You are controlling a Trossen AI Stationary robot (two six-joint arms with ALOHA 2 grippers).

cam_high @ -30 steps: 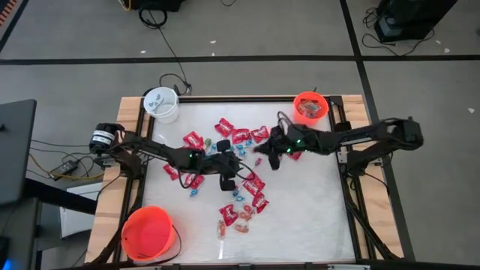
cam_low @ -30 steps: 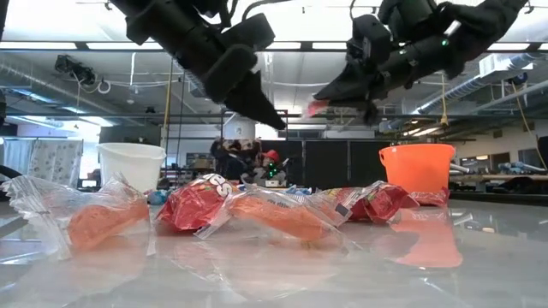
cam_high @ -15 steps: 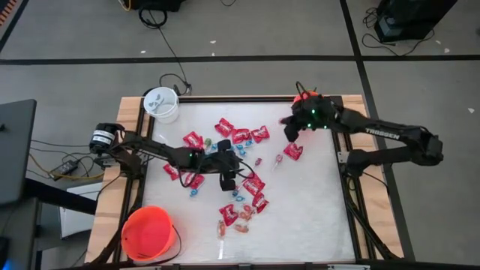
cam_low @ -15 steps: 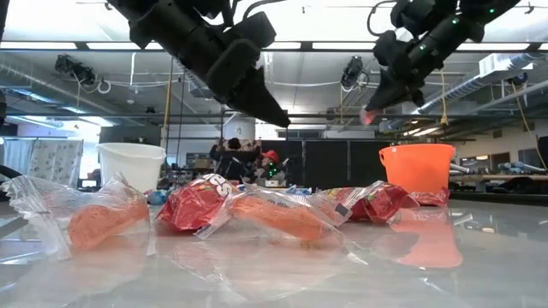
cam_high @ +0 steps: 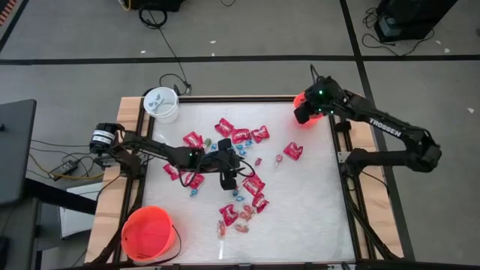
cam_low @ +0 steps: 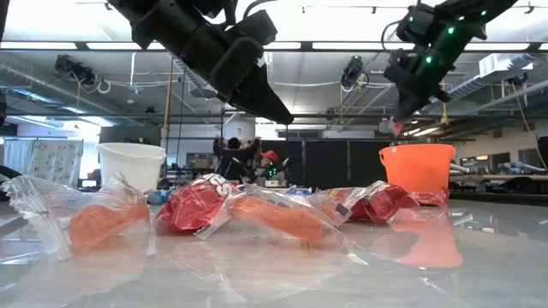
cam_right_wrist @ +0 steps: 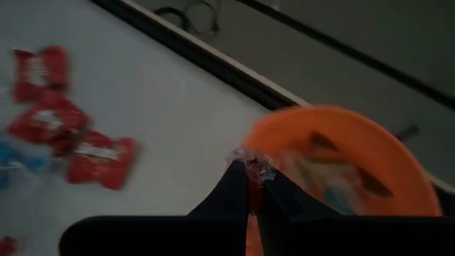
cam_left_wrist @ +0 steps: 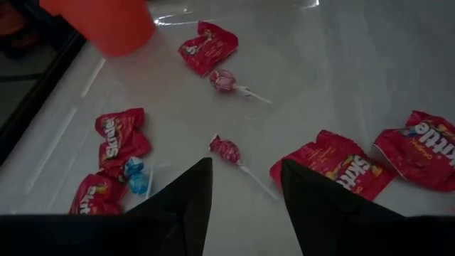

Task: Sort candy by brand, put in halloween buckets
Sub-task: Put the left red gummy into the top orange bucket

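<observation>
White tabletop [cam_high: 315, 195] fills the centre of the high view. Right gripper [cam_right_wrist: 252, 169], pinched shut on a clear-wrapped sweet [cam_right_wrist: 250, 158] seen by its wrist camera and the low camera, hangs over the small orange bucket [cam_right_wrist: 341, 163]. Left gripper [cam_left_wrist: 245, 188] hovers parted above scattered candy [cam_high: 232, 169]; two lollipops [cam_left_wrist: 231, 151] lie beyond.

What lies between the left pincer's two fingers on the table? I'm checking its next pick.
In the left wrist view, a pink clear-wrapped lollipop lies there, ahead of the open left pincer.
</observation>
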